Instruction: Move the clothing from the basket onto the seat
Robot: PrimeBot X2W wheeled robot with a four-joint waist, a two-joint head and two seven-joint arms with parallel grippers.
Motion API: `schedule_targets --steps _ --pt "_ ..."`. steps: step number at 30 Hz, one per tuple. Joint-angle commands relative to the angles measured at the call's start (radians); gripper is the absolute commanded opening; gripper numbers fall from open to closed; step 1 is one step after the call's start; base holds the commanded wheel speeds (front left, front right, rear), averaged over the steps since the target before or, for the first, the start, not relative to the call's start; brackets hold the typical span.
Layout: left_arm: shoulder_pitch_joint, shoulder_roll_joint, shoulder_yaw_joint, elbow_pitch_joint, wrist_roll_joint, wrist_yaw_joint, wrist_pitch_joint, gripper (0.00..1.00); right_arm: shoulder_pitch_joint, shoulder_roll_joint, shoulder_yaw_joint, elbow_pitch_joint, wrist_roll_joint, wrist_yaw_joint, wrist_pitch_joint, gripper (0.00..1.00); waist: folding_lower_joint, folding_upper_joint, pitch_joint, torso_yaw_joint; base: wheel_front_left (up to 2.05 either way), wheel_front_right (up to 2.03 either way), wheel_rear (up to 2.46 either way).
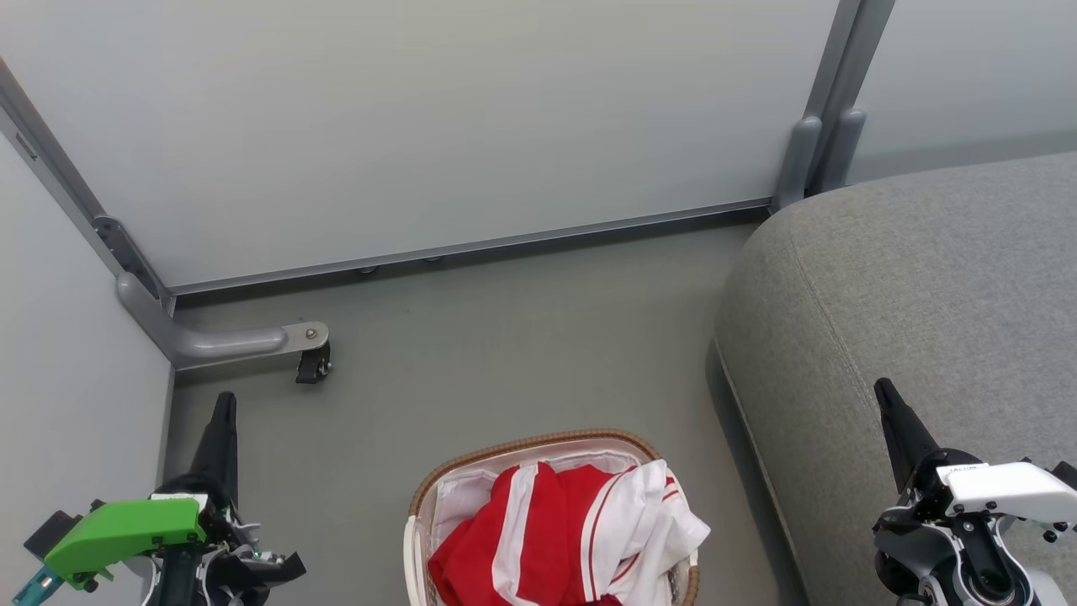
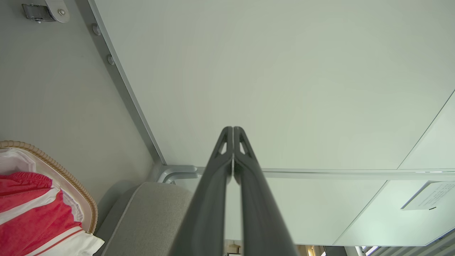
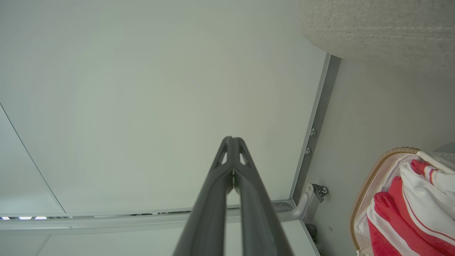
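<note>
Red clothing [image 1: 547, 539] with white stripes lies heaped in the oval basket [image 1: 538, 443] on the floor, bottom centre of the head view; a white red-trimmed part drapes over its right side. The grey seat [image 1: 925, 295] rises to the right of the basket. My left gripper [image 1: 224, 402] is shut and empty, left of the basket, fingers pointing at the wall. My right gripper [image 1: 883, 389] is shut and empty, above the seat's front part. In the left wrist view the clothing [image 2: 32, 217], basket [image 2: 53, 164] and seat [image 2: 149, 213] lie at the lower left. The right wrist view has the clothing [image 3: 408, 213] and basket [image 3: 369, 177] at the lower right.
Pale partition panels [image 1: 463, 126] close off the back and left. A grey partition foot with a black caster [image 1: 313, 364] juts onto the floor near my left gripper. Bare grey floor [image 1: 505, 353] lies between the wall, basket and seat.
</note>
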Motion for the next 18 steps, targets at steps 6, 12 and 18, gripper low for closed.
schedule_targets --steps 6,12,18 --pt "-0.012 0.0 0.001 -0.001 0.005 -0.004 0.002 0.0 -0.008 -0.006 -0.001 -0.003 0.003 0.0 0.002 0.0 0.0 0.0 0.0 0.0 0.0 0.0 0.0" --pt "-0.012 0.0 0.001 -0.001 0.005 -0.004 0.002 0.0 -0.008 -0.006 -0.001 -0.003 0.003 0.0 0.002 0.0 0.0 0.0 0.0 0.0 0.0 0.0 0.0" --pt "-0.012 0.0 0.0 -0.001 0.005 -0.004 0.002 0.0 -0.008 -0.006 -0.001 -0.003 0.003 0.0 0.002 0.0 0.0 0.0 0.0 0.0 0.0 0.0 0.0"
